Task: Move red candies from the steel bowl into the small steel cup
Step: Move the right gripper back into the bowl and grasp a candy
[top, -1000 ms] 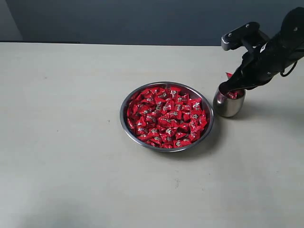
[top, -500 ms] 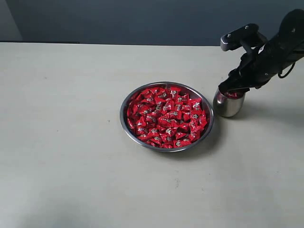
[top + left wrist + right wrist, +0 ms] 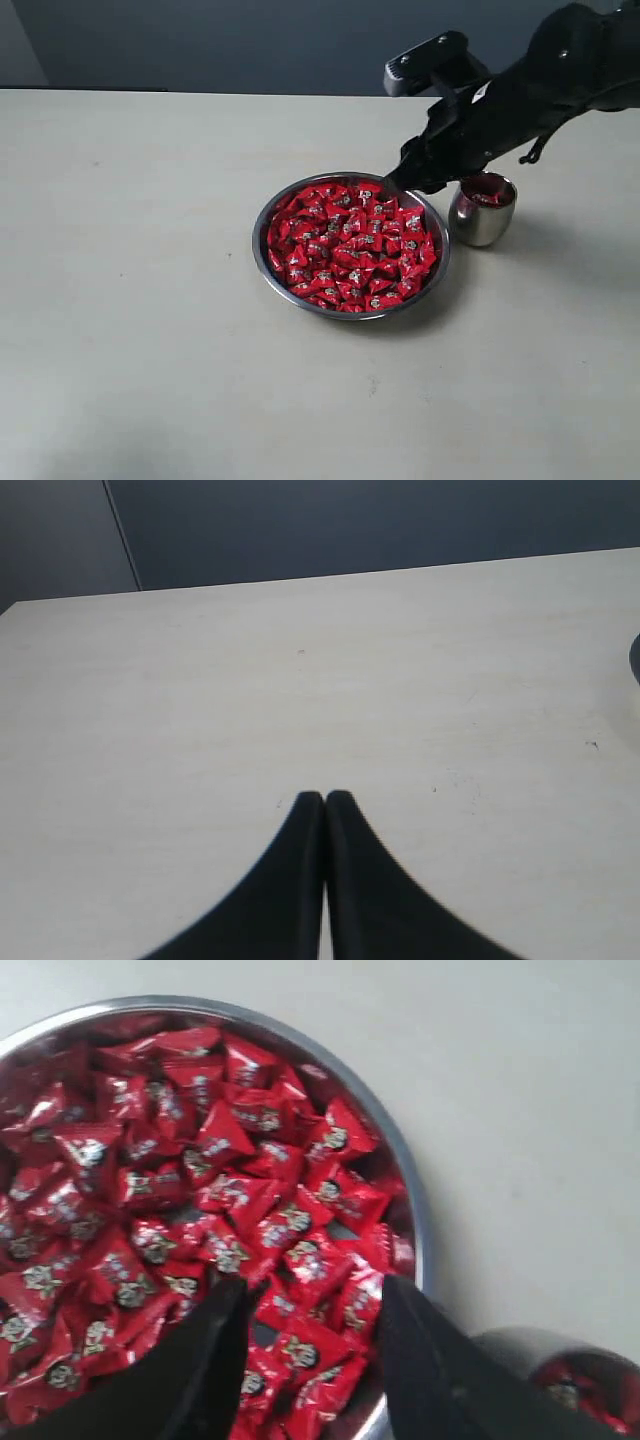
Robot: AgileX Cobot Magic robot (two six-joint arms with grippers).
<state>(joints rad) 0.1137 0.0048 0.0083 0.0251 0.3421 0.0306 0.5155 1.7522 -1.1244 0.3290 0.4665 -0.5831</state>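
Observation:
The steel bowl (image 3: 262, 258) sits mid-table, heaped with red candies (image 3: 345, 250). Right of it stands the small steel cup (image 3: 481, 223) with some red candies (image 3: 488, 196) inside. My right gripper (image 3: 395, 183) hangs open above the bowl's far right rim, nothing between its fingers. In the right wrist view the open gripper (image 3: 312, 1295) hovers over the candies (image 3: 200, 1190) near the bowl's rim (image 3: 408, 1230), and the cup (image 3: 560, 1375) shows at the corner. My left gripper (image 3: 325, 800) is shut over bare table, away from the bowl.
The pale tabletop (image 3: 130, 300) spreads around the bowl on all sides. A dark wall (image 3: 250, 40) runs behind the table's far edge. The right arm (image 3: 540, 80) reaches in from the upper right, passing above the cup.
My right gripper has left the cup and swung left to the bowl's far right rim. The cup's mouth, with candies in it, now shows. The left arm has not moved.

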